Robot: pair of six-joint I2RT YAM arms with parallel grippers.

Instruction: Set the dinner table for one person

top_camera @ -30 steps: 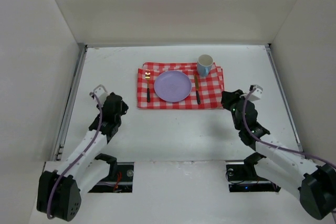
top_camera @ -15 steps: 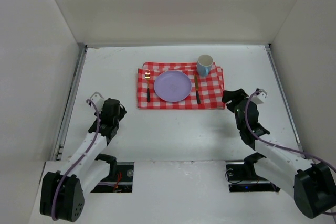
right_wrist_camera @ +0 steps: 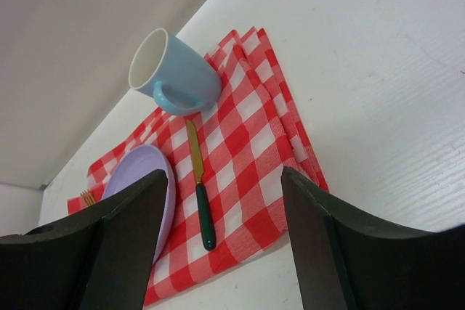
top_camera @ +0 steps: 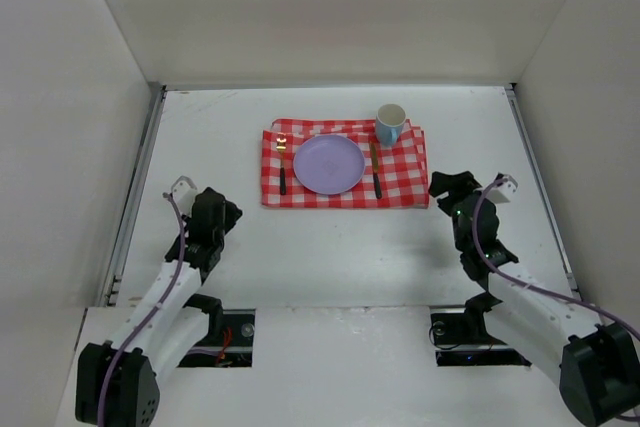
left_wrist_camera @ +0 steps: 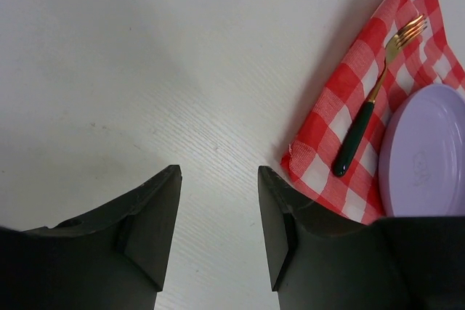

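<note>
White bench [top_camera: 330, 237]: rigid and fixed, nothing I would grasp. At its far middle a soft checked cloth [top_camera: 400, 182] carries a light, stiff plate [top_camera: 329, 164], fork [top_camera: 282, 172], knife [top_camera: 375, 169] and mug [top_camera: 390, 124], which I judge best taken by the rim. Left fingers [left_wrist_camera: 156, 215] and right fingers [right_wrist_camera: 312, 237] hang spread and empty, nearer me, either side of the cloth.

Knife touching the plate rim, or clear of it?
Apart. The right wrist view shows a strip of checked cloth between the knife and the plate along the knife's whole length. The top view shows the same gap.
</note>
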